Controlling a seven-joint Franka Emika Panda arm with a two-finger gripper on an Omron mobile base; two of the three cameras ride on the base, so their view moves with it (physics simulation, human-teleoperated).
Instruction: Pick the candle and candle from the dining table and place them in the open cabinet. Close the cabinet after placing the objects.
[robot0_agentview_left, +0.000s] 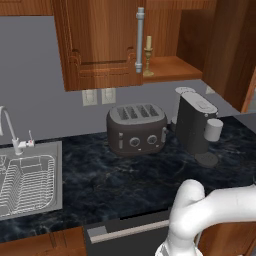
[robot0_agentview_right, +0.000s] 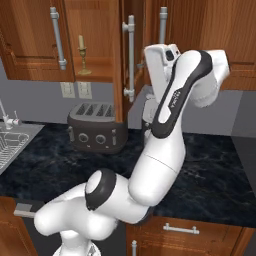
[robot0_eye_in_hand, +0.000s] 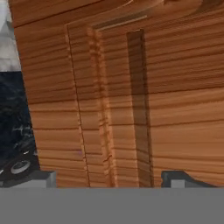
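Taper candle (robot0_agentview_left: 148, 50) is sitting inside the cabinet (robot0_agentview_left: 170, 67); squat one unlocated. Gripper (robot0_eye_in_hand: 109, 179) is facing the door panel (robot0_eye_in_hand: 131, 100), jaws spread wide, holding nothing; closing is pending.

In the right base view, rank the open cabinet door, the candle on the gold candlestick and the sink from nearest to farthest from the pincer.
1. Open cabinet door: directly in front of the open pincer.
2. Candle: on the cabinet shelf, to the left.
3. Sink: far left, down in the counter.
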